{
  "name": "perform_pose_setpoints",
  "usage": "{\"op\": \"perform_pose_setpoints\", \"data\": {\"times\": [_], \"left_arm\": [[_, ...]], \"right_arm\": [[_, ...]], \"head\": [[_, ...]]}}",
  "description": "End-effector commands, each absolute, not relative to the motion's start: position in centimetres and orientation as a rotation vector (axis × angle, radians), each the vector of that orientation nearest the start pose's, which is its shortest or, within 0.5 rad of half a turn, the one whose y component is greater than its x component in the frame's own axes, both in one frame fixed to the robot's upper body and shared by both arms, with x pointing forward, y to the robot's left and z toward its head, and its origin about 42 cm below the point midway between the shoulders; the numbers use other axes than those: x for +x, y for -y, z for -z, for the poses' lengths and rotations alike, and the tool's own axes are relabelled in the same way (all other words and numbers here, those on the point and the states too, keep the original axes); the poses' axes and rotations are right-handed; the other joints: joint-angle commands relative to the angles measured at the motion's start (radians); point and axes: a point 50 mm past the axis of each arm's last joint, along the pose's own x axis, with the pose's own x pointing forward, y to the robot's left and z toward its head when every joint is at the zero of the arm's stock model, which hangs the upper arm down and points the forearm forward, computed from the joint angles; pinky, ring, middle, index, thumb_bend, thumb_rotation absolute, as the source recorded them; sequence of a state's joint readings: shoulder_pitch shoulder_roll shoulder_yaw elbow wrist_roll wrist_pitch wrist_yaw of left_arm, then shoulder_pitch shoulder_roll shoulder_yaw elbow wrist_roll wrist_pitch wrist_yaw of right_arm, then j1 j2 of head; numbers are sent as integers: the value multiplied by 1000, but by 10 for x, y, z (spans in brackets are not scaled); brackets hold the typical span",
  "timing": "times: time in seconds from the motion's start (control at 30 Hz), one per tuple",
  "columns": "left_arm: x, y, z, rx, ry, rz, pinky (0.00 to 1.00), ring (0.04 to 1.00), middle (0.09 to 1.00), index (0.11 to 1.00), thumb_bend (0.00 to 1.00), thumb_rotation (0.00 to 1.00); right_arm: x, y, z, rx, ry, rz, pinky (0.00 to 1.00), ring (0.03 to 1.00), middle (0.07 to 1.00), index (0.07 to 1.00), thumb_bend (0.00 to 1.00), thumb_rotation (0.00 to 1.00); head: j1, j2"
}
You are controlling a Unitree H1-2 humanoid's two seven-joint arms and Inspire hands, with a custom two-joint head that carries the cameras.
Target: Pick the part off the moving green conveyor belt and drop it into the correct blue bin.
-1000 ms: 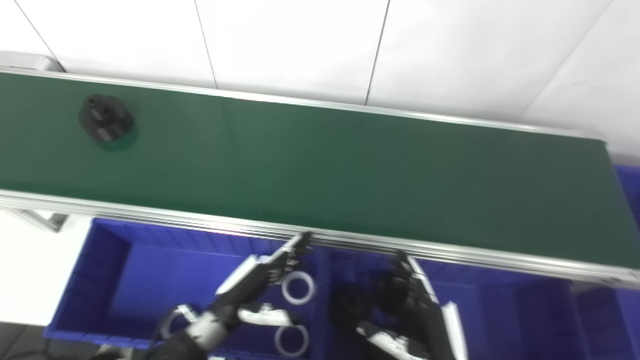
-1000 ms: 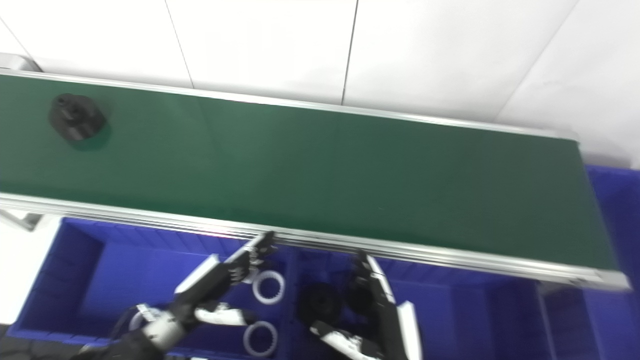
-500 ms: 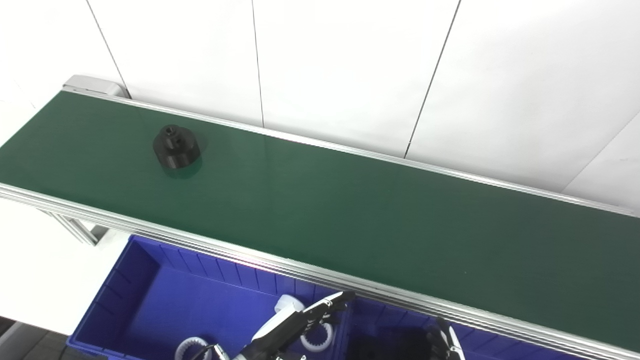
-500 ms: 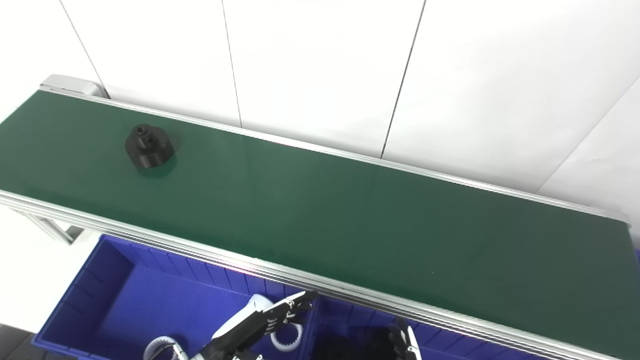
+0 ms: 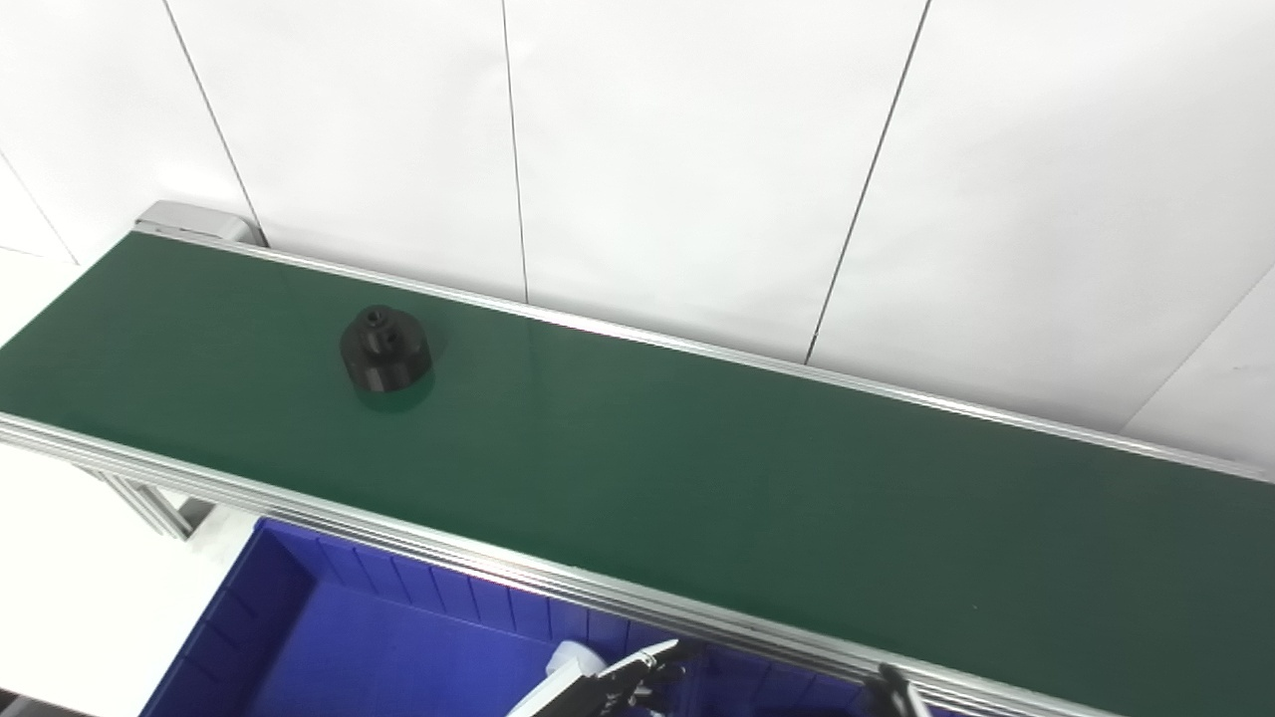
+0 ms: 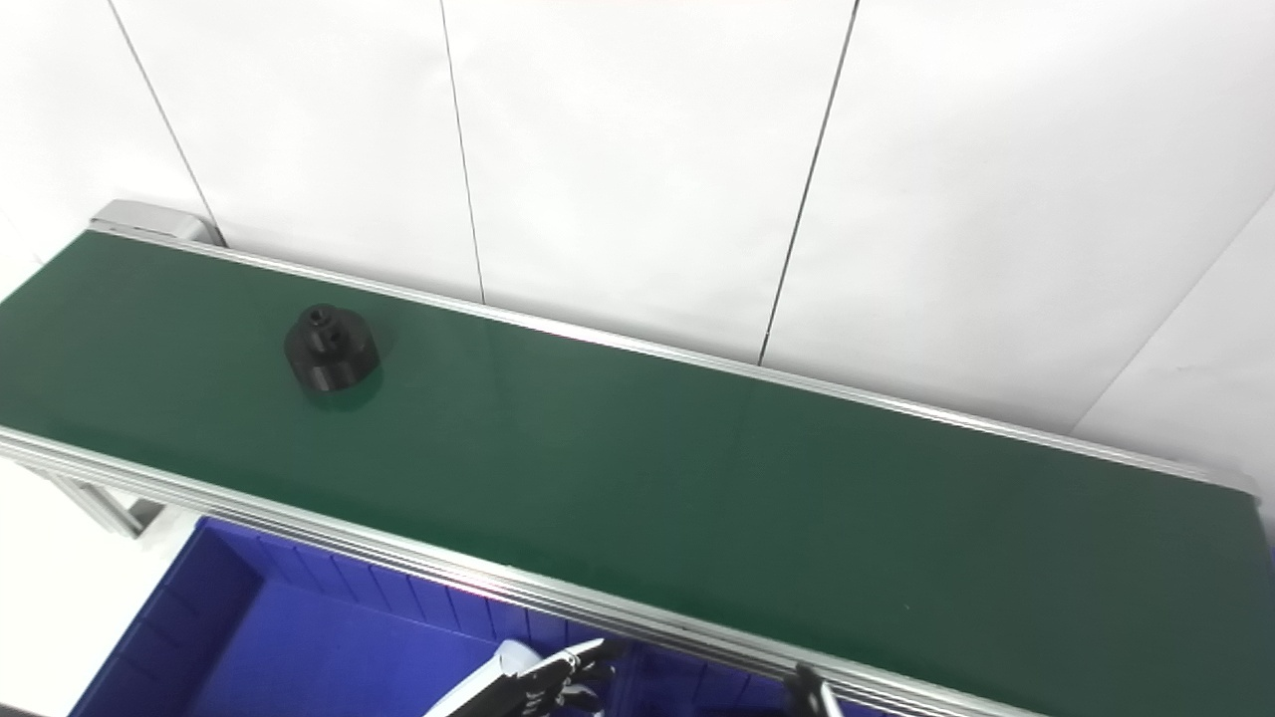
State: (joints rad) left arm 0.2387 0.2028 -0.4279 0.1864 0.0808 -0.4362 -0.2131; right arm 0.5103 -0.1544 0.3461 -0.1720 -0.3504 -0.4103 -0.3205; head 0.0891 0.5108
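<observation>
Bright, even overhead light, sharp focus; the black part (image 5: 385, 349) casts a small soft shadow.

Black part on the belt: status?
Black part riding green belt, far left, untouched. Left hand and right hand low at frame bottom over blue bin, only fingertips visible. Nothing blocking.

The camera has tilted up since a second ago, so more wall shows and the blue bin (image 5: 299, 637) has slid towards the bottom edge. The black part (image 5: 385, 348) has ridden rightward along the green belt (image 5: 697, 478), away from its left end. Only the fingertips of the left hand (image 5: 608, 687) and right hand (image 5: 892, 692) remain in view; the white rings have dropped out.
</observation>
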Motion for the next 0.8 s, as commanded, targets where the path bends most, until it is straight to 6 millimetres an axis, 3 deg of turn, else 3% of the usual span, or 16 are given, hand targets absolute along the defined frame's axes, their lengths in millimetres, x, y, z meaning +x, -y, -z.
{"op": "perform_pose_setpoints", "data": {"times": [0.0,0.13,0.27,0.4,0.6,0.77], "left_arm": [[160,-175,-20,170,37,648,820,923,951,928,793,516],[160,-181,-22,174,41,606,859,936,956,933,813,559],[158,-189,-25,159,43,594,866,938,956,930,808,581],[159,-192,-26,158,43,586,854,929,954,930,800,586],[158,-195,-24,104,30,530,814,907,945,912,800,500],[153,-199,-24,79,22,489,784,884,926,894,816,513]], "right_arm": [[112,184,-100,-262,274,-54,825,872,888,939,677,493],[141,187,-133,-289,372,-51,897,893,901,947,727,523],[171,188,-157,-345,457,-58,850,865,895,947,740,555],[192,188,-171,-364,474,-78,765,855,892,946,752,571],[225,186,-185,-404,477,-132,798,852,873,923,758,521],[238,178,-195,-444,464,-179,781,847,867,913,772,478]], "head": [[0,0],[-14,2],[-26,3],[-32,2],[-42,0],[-53,1]]}}
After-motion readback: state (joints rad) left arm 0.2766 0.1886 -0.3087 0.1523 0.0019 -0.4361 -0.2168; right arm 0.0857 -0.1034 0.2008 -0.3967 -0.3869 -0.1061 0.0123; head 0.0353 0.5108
